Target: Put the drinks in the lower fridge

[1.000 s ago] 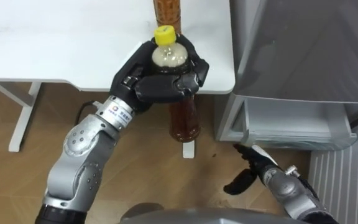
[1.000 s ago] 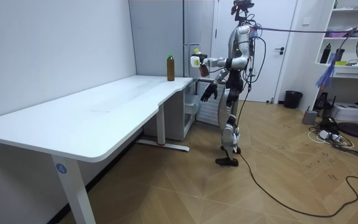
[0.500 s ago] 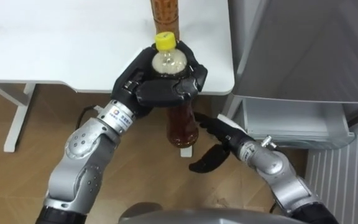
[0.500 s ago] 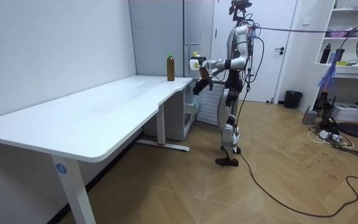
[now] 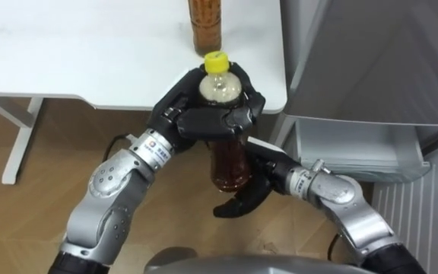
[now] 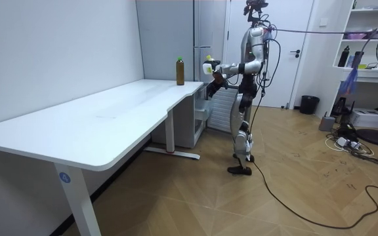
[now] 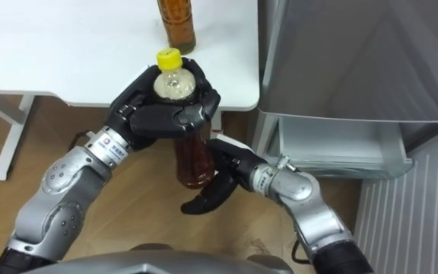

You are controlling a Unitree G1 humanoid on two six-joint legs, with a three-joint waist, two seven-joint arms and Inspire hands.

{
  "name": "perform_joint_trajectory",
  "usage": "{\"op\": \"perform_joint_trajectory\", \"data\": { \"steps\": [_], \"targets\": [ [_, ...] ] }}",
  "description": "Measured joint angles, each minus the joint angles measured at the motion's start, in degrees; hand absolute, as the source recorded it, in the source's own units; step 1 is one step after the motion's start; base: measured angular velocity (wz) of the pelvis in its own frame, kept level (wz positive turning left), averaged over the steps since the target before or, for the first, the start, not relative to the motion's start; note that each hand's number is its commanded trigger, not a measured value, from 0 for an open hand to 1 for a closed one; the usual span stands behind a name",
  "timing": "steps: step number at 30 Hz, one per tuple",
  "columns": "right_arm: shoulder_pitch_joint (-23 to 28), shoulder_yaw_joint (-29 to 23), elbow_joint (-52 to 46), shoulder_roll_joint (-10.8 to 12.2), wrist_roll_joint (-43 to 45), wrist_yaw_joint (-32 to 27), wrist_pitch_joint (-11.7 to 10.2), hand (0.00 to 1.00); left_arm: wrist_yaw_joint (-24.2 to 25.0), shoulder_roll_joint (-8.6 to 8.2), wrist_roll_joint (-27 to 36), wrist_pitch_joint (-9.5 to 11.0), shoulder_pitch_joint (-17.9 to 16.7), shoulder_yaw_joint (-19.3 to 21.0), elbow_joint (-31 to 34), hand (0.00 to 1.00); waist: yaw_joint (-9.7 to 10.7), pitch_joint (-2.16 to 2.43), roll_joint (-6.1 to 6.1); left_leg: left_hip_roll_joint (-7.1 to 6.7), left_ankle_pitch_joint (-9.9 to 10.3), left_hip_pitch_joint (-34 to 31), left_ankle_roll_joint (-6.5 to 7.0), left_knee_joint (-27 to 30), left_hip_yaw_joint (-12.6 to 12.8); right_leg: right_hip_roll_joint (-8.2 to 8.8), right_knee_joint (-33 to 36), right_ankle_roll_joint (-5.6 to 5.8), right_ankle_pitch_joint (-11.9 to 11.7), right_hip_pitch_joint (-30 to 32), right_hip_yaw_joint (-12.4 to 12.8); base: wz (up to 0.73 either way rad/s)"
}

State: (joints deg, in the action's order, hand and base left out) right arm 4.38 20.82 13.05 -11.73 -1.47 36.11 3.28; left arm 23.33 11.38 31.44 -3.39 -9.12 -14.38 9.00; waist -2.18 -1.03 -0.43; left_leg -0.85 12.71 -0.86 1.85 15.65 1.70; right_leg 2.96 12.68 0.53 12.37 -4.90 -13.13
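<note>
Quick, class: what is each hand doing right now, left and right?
Left hand: closed round the bottle, at its upper part.
Right hand: open, fingers spread by the bottle's lower end, not gripping it.

White desk (image 6: 110, 111) stands on herringbone wood floor (image 6: 274, 196).

held bottle (image 5: 229, 161): we lose its middle under the left robot hand (image 5: 204, 122).
second bottle (image 5: 204, 23), beyond the held bottle: top cut off.
right robot hand (image 5: 268, 176): partly behind the held bottle; we cannot tell if it touches.

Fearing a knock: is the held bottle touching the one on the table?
Apart: the room view shows open space between the held bottle and table bottle.
</note>
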Motion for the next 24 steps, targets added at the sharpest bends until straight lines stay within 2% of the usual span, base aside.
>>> {"op": "perform_joint_trajectory", "data": {
  "steps": [9, 15, 19, 24],
  "targets": [
    [-0.44, -0.43, -0.69, -0.54, -3.14, 6.11, 0.64, 0.0, -0.01, 0.12, 1.67, 0.25, -0.01, -0.13, -0.01, 1.0, -0.08, 0.01, 0.01, 0.08, -0.09, -0.64, 0.12, 0.09, 1.02, 0.07, 0.21, -0.01, -0.01, 1.1, 0.38, -0.03],
    [-0.44, -0.1, -0.68, -0.57, -5.5, 7.17, 4.09, 0.0, -0.01, 0.48, 1.77, 0.96, 0.07, -1.13, -1.78, 1.0, 0.01, 0.0, 0.15, 0.03, -0.1, -0.53, 0.13, 0.08, 0.85, 0.16, 0.01, 0.0, -0.01, 0.92, 0.2, 0.0],
    [-0.43, 0.34, -0.68, -0.67, -5.79, 7.68, 5.04, 0.0, -0.04, 0.95, 1.75, 0.96, 0.05, -1.73, -2.23, 1.0, 0.06, -0.01, 0.16, 0.03, -0.1, -0.53, 0.13, 0.07, 0.79, 0.15, -0.03, 0.0, -0.01, 0.92, 0.17, 0.0],
    [-0.36, 0.53, -0.68, -1.89, -12.13, 7.77, 5.18, 0.0, -0.02, 1.01, 1.72, 1.51, 0.06, -2.21, -2.2, 1.0, 0.04, -0.02, 0.17, 0.04, -0.09, -0.55, 0.13, 0.07, 0.93, 0.12, 0.03, 0.0, -0.01, 0.92, 0.45, 0.0]
  ]
}}
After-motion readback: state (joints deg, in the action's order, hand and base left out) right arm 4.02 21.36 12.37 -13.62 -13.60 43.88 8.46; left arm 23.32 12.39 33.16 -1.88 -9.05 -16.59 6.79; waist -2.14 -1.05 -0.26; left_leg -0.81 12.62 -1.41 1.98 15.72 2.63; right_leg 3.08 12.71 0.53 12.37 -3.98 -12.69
